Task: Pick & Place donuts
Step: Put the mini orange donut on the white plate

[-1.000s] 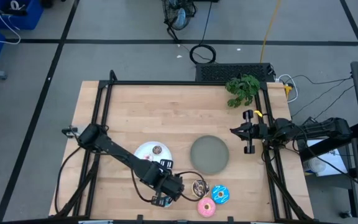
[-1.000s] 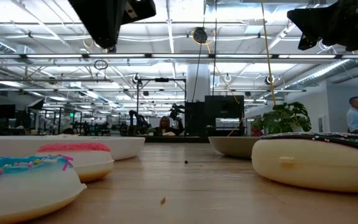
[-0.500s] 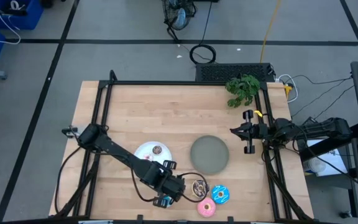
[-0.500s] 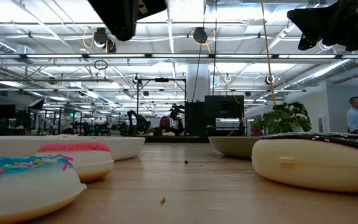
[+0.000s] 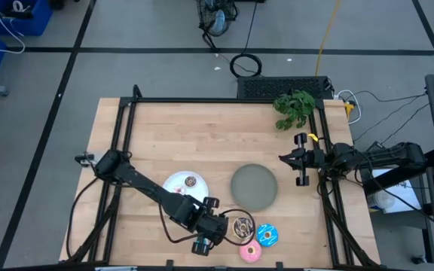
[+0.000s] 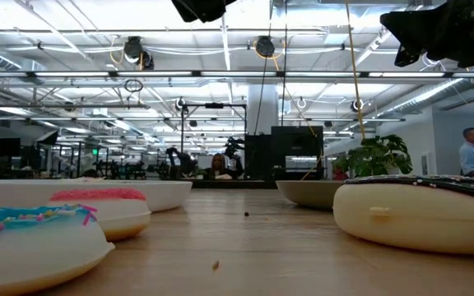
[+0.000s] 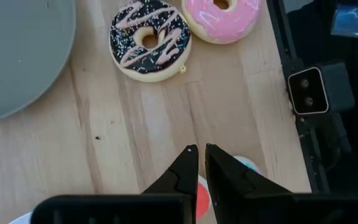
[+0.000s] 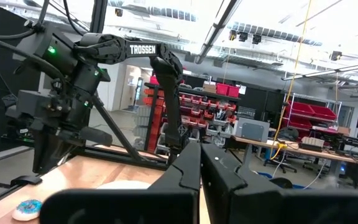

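Three wide donuts lie flat near the table's front edge: chocolate sprinkled [image 5: 241,226], white-lined blue and pink [image 5: 250,252]. A small brown donut [image 5: 191,181] rests on the white plate [image 5: 175,187]. My left gripper [image 7: 199,149] hangs shut above the bare wood just left of the chocolate donut [image 7: 150,38], pointing steeply down. Behind its tips a bit of red [image 7: 201,194] shows, and a pale blue bit [image 7: 247,163] beside one finger; both look to lie on the table below. My right gripper [image 5: 282,158] waits shut at the table's right edge.
A grey plate [image 5: 254,187] sits right of the white one. A green plant [image 5: 294,108] stands at the far right corner. A black camera box [image 7: 307,90] is fixed to the frame rail at the front edge. Bare wood covers the far half of the table.
My left gripper has tipped its fingers up and forward toward the chocolate donut, with the arm staying almost in place. In the low view its dark body has swung up and nearly out of the picture. The donuts have not moved.
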Controlling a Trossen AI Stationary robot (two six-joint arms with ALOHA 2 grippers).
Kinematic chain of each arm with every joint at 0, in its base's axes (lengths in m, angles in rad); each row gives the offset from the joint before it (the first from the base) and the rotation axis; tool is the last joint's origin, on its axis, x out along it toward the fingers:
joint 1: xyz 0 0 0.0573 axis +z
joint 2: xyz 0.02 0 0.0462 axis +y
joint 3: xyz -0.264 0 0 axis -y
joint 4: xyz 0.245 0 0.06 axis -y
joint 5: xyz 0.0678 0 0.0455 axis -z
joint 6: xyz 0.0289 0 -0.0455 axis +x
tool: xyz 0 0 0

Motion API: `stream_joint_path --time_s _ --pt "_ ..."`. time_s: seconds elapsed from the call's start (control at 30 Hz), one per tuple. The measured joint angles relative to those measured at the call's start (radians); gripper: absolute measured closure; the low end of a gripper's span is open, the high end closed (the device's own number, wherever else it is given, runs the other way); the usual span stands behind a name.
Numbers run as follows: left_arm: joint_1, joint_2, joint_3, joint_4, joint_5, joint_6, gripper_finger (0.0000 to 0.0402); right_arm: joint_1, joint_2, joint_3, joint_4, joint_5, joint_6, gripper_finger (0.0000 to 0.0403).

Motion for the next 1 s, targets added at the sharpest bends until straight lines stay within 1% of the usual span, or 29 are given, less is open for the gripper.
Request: stream_joint_path --time_s 0.17,0.3,0.47,0.57,0.7,0.83,0.9,1.0 --pt "-0.004 -0.001 0.000 -0.037 0.001 0.060 0.0364 0.000 0.000 0.000 0.000 0.000 0.000 0.0403" --pt "-0.010 -0.001 -0.014 -0.032 0.000 0.122 0.0364 0.000 0.000 0.000 0.000 0.000 0.000 0.0403" --pt "-0.014 -0.001 -0.072 -0.014 0.000 0.158 0.0358 0.000 0.000 0.000 0.000 0.000 0.000 0.0403" --pt "-0.014 -0.001 -0.115 0.004 0.001 0.154 0.0329 0.000 0.000 0.000 0.000 0.000 0.000 0.0403" --pt "-0.008 -0.001 -0.157 0.026 0.000 0.144 0.0261 0.000 0.000 0.000 -0.001 0.000 0.000 0.0403" --pt "0.006 -0.001 -0.170 0.028 0.000 0.142 0.0197 0.000 0.000 0.000 0.000 0.000 0.000 0.0403" --pt "0.009 -0.001 -0.180 0.028 0.000 0.156 0.0176 0.000 0.000 0.000 0.000 0.000 0.000 0.0403" --pt "0.013 -0.001 -0.208 0.054 0.005 0.176 0.0164 0.000 0.000 0.000 0.000 0.000 0.000 0.0403"
